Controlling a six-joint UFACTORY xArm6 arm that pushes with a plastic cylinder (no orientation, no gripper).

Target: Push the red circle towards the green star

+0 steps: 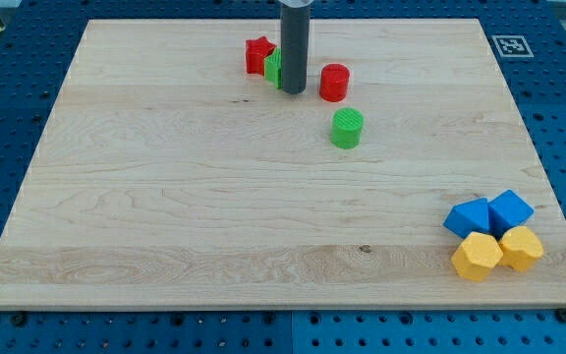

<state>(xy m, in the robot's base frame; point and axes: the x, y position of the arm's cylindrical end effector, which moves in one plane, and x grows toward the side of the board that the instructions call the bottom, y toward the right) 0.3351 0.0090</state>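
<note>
The red circle (334,82) is a short red cylinder near the view's top centre. The green star (274,68) lies to its left, mostly hidden behind the rod, with a red star (257,54) touching its left side. My tip (294,91) rests on the board between the green star and the red circle, right against the green star and a small gap left of the red circle.
A green cylinder (347,128) sits just below and right of the red circle. At the view's bottom right, two blue blocks (469,216) (510,209) and two yellow blocks (477,256) (521,248) form a cluster near the wooden board's (165,197) edge.
</note>
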